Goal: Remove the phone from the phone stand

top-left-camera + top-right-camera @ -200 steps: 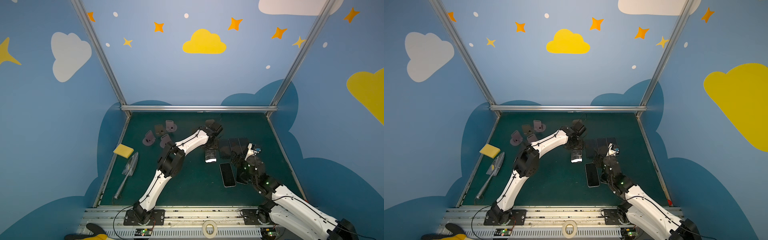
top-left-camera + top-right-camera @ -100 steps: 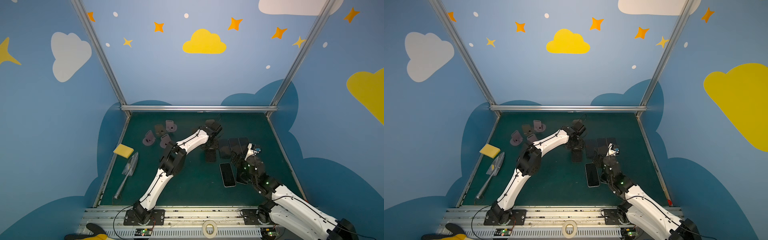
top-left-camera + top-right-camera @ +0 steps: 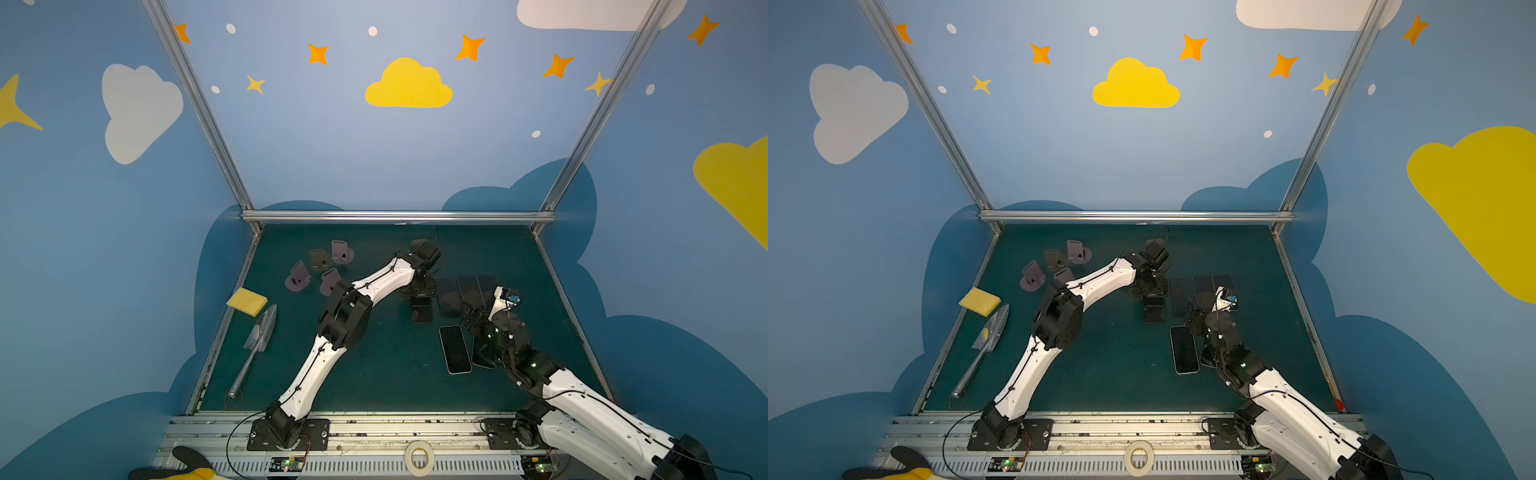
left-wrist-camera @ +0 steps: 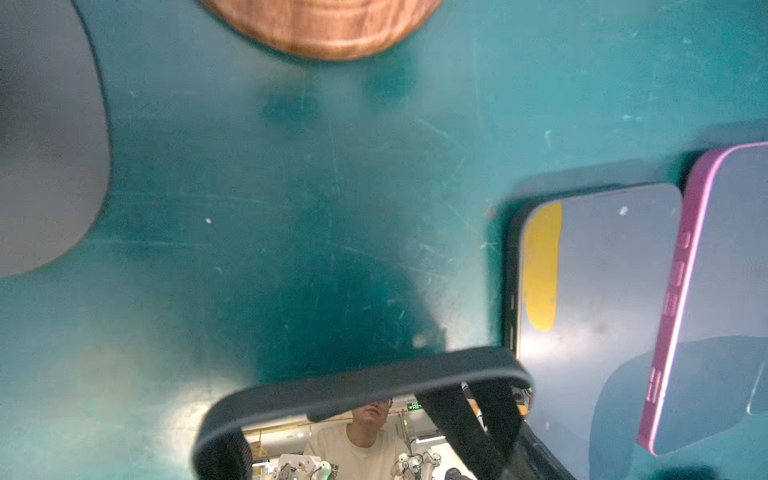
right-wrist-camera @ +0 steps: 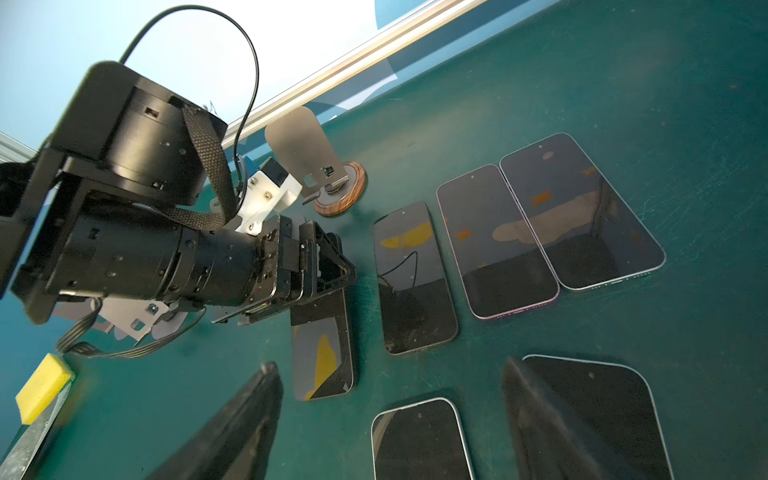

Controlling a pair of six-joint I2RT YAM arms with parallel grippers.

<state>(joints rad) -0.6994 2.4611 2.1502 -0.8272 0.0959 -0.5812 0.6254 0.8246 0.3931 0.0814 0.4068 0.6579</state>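
**Phone tilted off the mat, stand empty**

The dark phone (image 5: 322, 357) is tilted face up, one end raised off the green mat (image 3: 374, 374), in both top views at about 6 o'clock from the wooden-based phone stand (image 5: 338, 187). The stand's tilted grey plate carries nothing. The left gripper (image 5: 320, 291) is low over the end of the phone nearest the stand. Its jaws are closed on the phone, holding it.

At 3 o'clock from the phone, three more phones (image 3: 469, 291) lie side by side. At 5 o'clock lies a white-edged phone (image 3: 455, 349). The right gripper (image 5: 390, 365) hovers near these with its fingers (image 5: 232, 428) spread wide and nothing between them.

Far out at 9 o'clock sit a yellow sponge (image 3: 246, 301) and a metal trowel (image 3: 259, 336). Four pinkish stands (image 3: 320, 268) cluster at 10 o'clock.
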